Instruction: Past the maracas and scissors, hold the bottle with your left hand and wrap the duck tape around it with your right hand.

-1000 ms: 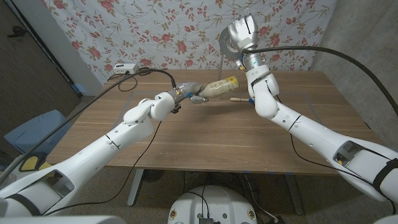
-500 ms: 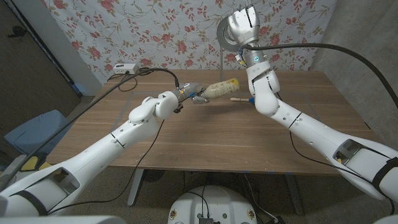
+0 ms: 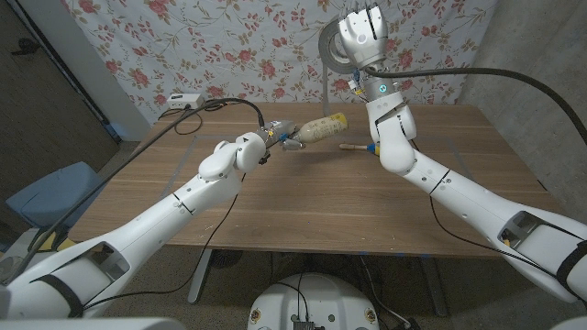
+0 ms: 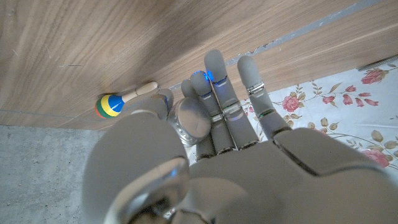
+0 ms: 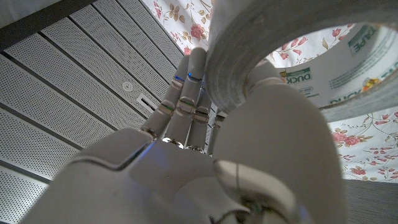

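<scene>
My left hand (image 3: 278, 136) grips the pale bottle (image 3: 317, 127) by its neck end and holds it slanted above the far part of the table; the bottle's round clear end (image 4: 191, 122) sits between that hand's (image 4: 217, 143) fingers. High above the table, my right hand (image 3: 363, 37) holds the grey duck tape roll (image 3: 331, 51), its thumb through the roll's hole (image 5: 292, 59). A thin strip of tape (image 3: 327, 87) runs down from the roll toward the bottle. A maraca (image 3: 356, 146) lies on the table behind my right forearm, its striped head (image 4: 109, 106) toward the edge.
A white box (image 3: 185, 100) with black cables sits at the wooden table's (image 3: 303, 197) far left corner. A floral curtain (image 3: 229, 46) hangs behind the table. Beside the table's left side stands a blue chair (image 3: 46, 192).
My right hand has risen a little with the tape roll. My left arm has shifted slightly forward; the bottle stays in its grip at nearly the same spot.
</scene>
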{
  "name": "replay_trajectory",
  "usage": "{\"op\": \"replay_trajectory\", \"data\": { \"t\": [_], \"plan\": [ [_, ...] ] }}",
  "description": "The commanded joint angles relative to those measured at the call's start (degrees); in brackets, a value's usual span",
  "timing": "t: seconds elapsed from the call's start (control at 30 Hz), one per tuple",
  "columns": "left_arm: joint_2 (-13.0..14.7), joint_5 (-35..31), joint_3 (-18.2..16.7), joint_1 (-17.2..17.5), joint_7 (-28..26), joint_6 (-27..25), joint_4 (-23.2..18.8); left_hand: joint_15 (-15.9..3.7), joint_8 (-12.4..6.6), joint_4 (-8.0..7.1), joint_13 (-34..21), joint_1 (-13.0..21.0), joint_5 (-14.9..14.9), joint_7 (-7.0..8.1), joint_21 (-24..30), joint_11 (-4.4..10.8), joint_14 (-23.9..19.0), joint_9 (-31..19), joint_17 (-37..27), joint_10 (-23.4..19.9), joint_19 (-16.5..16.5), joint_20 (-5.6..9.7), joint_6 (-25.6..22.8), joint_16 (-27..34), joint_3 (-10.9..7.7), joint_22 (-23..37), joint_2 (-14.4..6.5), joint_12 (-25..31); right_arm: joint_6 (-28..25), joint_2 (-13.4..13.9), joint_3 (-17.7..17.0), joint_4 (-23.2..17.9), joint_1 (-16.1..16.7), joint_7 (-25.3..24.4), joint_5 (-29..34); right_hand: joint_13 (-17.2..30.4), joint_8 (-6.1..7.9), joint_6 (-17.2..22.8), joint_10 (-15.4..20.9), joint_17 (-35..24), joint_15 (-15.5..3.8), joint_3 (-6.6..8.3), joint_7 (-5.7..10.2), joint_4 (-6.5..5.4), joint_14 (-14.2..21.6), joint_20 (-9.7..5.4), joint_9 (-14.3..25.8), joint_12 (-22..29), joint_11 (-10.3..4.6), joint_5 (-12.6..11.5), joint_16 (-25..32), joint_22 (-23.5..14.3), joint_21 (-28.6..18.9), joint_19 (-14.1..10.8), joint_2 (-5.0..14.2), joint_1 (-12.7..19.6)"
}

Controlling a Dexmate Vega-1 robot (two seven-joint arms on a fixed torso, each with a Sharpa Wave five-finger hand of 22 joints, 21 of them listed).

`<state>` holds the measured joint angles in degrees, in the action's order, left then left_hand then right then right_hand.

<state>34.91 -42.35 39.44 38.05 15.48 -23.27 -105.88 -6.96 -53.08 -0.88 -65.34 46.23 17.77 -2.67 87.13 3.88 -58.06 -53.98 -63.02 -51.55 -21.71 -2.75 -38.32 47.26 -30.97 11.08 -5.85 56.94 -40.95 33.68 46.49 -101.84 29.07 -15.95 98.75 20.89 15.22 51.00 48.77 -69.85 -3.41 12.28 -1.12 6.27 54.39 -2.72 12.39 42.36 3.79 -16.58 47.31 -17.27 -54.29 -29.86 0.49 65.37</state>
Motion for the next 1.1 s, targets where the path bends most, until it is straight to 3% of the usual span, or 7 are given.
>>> {"op": "replay_trajectory", "data": {
  "t": [0.03,0.33,0.57,0.9,1.1],
  "plan": [
    [-2.03,-2.9,0.46,0.56,-3.54,-5.87,0.65,-0.42,-0.22,-5.72,-0.47,-1.63,-0.52,-2.11,0.49,0.28,-0.59,-0.33,-0.1,-0.73,-1.11,0.22,-7.05,0.41,-6.4,0.05,-5.22,0.45,-1.32,1.47,-1.39,-2.73,2.8,0.38,1.12,14.33,0.18,13.49,13.61,-0.16,-9.06,2.68,1.78,1.92,4.56,-1.76,0.05,0.35,-7.58,-0.44,0.16,0.07,-0.54,0.51,6.96,6.54],
    [-4.29,-4.25,0.11,2.05,-9.37,-10.62,0.52,-0.58,-0.54,-5.03,-1.03,-1.12,-1.46,-2.43,0.88,0.25,-1.74,-1.07,0.71,-1.67,-2.38,0.7,-7.37,0.68,-6.78,0.05,-5.2,0.98,-2.08,2.8,-2.27,-4.7,5.56,2.13,2.59,14.15,-0.04,13.81,14.18,-0.24,-9.03,2.97,1.77,2.15,4.87,-1.25,-0.06,0.32,-7.43,-0.43,0.27,0.59,-0.85,1.16,6.59,6.56],
    [-5.71,-2.37,-1.14,3.39,-15.0,-11.45,0.59,-0.73,-0.58,-4.62,-1.6,-0.82,-2.7,-2.69,1.33,0.37,-2.42,-1.42,0.52,-2.01,-3.4,1.01,-7.74,1.25,-7.4,0.16,-5.26,1.32,-2.74,3.28,-2.92,-5.62,7.64,2.72,3.24,14.26,-0.24,13.78,14.26,-0.27,-9.02,3.14,1.71,2.15,4.98,-1.19,-0.09,0.33,-7.55,-0.38,0.32,0.9,-1.02,1.55,6.48,6.44],
    [-7.09,-1.5,-1.15,3.81,-17.97,-15.36,-0.3,-1.04,-0.46,-4.11,-2.55,-0.56,-3.71,-2.34,1.87,0.34,-3.32,-1.0,0.47,-2.5,-4.67,1.55,-8.71,1.68,-7.89,0.33,-5.25,2.12,-4.74,3.2,-4.17,-5.78,9.89,2.46,3.71,14.26,-0.44,13.9,14.36,-0.29,-9.05,3.41,1.81,2.16,5.05,-1.16,-0.12,0.24,-7.57,-0.31,0.34,1.33,-1.36,1.85,6.42,6.31],
    [-7.16,1.24,-1.78,4.04,-18.79,-15.72,-1.24,-1.32,-0.47,-2.89,-1.98,0.1,-5.03,-1.91,2.28,0.37,-4.55,-0.67,1.46,-3.8,-6.47,2.25,-9.63,1.72,-8.37,0.48,-5.23,2.14,-5.63,3.43,-4.87,-5.66,11.28,0.64,2.54,13.82,-0.61,13.94,14.53,-0.29,-9.07,3.65,1.72,2.2,5.08,-1.13,-0.13,-0.05,-7.52,-0.22,0.35,1.65,-1.68,1.96,6.42,6.27]
  ]
}}
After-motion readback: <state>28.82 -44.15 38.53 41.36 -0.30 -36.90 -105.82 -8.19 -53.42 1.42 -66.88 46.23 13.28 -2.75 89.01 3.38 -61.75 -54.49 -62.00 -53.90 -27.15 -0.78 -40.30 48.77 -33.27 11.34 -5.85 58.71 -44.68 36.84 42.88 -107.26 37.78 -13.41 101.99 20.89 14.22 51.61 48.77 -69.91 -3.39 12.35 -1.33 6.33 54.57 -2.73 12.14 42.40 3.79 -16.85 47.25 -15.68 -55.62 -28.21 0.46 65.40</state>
